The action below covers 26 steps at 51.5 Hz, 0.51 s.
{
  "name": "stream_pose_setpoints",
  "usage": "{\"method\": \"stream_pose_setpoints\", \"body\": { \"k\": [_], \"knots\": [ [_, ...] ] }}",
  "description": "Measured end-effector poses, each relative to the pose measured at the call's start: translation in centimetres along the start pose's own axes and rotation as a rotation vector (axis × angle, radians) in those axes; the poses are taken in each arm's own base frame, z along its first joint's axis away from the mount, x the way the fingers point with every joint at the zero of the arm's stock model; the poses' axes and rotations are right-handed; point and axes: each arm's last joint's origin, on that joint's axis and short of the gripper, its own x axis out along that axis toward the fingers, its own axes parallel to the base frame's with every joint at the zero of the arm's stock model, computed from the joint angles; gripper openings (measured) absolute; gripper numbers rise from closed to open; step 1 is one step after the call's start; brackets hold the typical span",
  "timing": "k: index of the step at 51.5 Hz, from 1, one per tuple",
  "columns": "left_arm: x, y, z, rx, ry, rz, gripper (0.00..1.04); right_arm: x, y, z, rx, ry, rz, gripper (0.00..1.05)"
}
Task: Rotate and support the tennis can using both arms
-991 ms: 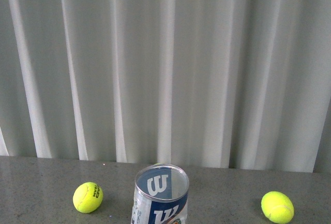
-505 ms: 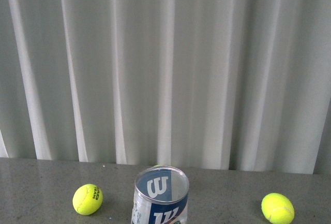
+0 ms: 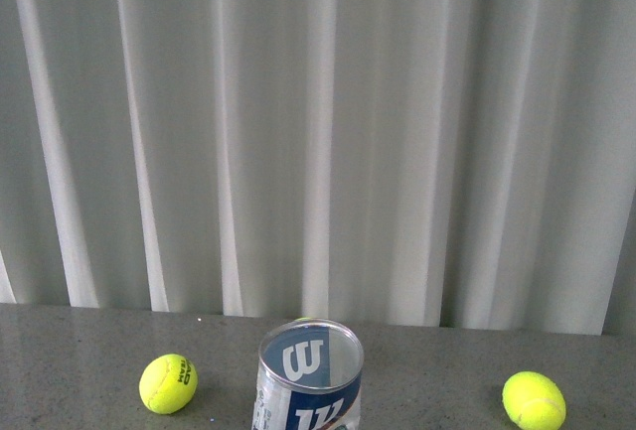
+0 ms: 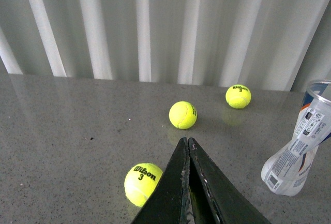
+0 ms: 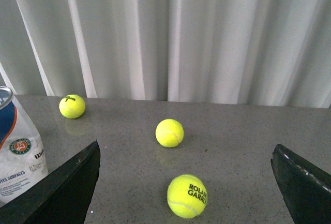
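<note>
The tennis can [image 3: 310, 382] stands at the bottom middle of the front view, its silver rim and white "W" label facing me; neither arm shows there. In the left wrist view the tennis can [image 4: 299, 149] leans on the table, off to one side of my left gripper [image 4: 187, 141], which is shut with nothing in it and well apart from the can. In the right wrist view the tennis can [image 5: 18, 157] sits just outside one finger of my open right gripper [image 5: 186, 147]. A tennis ball [image 5: 187, 196] lies between the wide-apart fingers.
Grey speckled table [image 3: 79, 351] with a white curtain [image 3: 318, 132] behind. Loose tennis balls lie left [image 3: 168, 382] and right [image 3: 534, 399] of the can. Three balls show near the left gripper, the closest [image 4: 142, 183] beside its fingers; two more lie farther off [image 5: 169, 133] [image 5: 72, 106].
The can and both balls sit in the same places in the front view, and as much blue label shows through the can's mouth as one second ago.
</note>
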Motion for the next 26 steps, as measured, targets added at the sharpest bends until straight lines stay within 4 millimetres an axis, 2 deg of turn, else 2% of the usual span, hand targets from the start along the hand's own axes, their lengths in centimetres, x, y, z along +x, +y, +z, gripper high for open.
{"method": "stream_pose_setpoints", "body": {
  "k": [17,26],
  "knots": [
    [-0.36,0.0,0.19,0.0,-0.03,0.0,0.05,0.0,0.0,0.0,0.0,0.0,0.0,0.98],
    [-0.36,0.0,0.18,0.001,-0.03,0.0,0.39,0.0,0.0,0.0,0.0,0.0,0.0,0.98]
  ]
}}
